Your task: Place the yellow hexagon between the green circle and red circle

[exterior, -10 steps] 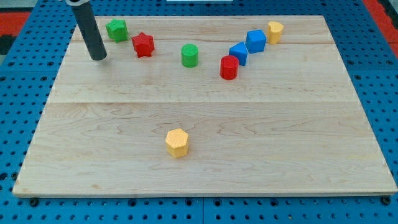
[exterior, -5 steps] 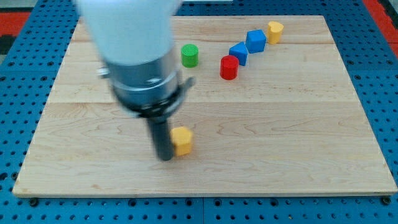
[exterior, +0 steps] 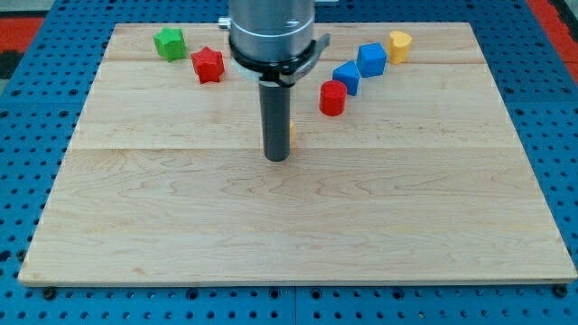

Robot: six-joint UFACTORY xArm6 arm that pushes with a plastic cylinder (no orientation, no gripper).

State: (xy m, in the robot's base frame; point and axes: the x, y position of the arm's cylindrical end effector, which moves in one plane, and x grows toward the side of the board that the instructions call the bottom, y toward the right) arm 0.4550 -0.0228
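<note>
My tip (exterior: pixel 276 156) rests on the board a little below its middle. The yellow hexagon (exterior: pixel 292 132) is almost wholly hidden behind the rod; only a thin yellow sliver shows at the rod's right edge, touching it. The red circle (exterior: pixel 332 97) stands up and to the right of the tip. The green circle is hidden behind the arm's body near the view's top.
A green block (exterior: pixel 168 42) and a red star (exterior: pixel 208 65) sit at the upper left. Two blue blocks (exterior: pixel 346 78) (exterior: pixel 371 60) and a yellow block (exterior: pixel 399 43) run diagonally at the upper right. The wooden board (exterior: pixel 135 226) lies on a blue pegboard.
The arm swept from the lower left of the yellow hexagon up the board, pushing the hexagon from the lower middle toward the circles. The arm now hides the green circle.
</note>
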